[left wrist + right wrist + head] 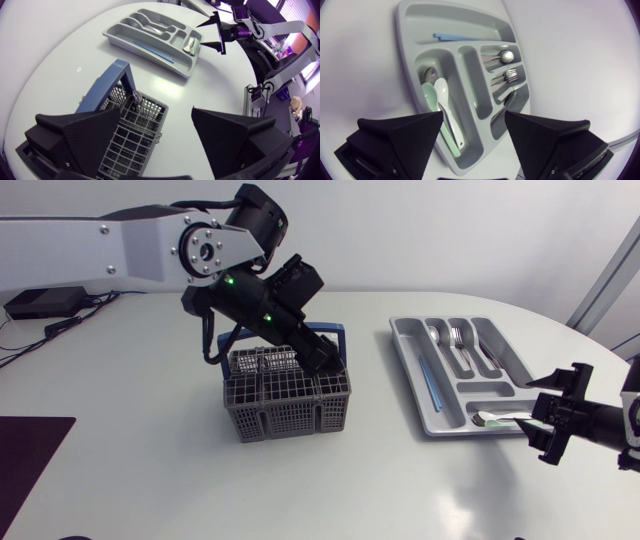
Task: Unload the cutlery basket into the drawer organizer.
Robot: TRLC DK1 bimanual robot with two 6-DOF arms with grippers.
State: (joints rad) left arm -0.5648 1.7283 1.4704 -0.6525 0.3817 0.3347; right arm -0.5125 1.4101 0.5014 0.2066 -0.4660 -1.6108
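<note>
One slim metal piece stands upright in a cell of the cutlery basket, near the foot of its blue handle. Only its rounded end shows above the grid (whether it is a fork, spoon or knife I cannot tell). It is probably light, stiff and smooth, so it could slide between broad fingers. The sensible hold is across the exposed end, pinched on its flat faces and drawn straight up so it does not catch the mesh walls. The basket itself looks light enough to drag or tip if the piece snags. The left hand hangs just above the basket, fingers spread wide and holding nothing. Well apart across the worktop, the drawer organizer already carries forks and spoons in its slots. The right hand hovers over the end that holds two plastic spoons, its fingers likewise spread and empty.
</note>
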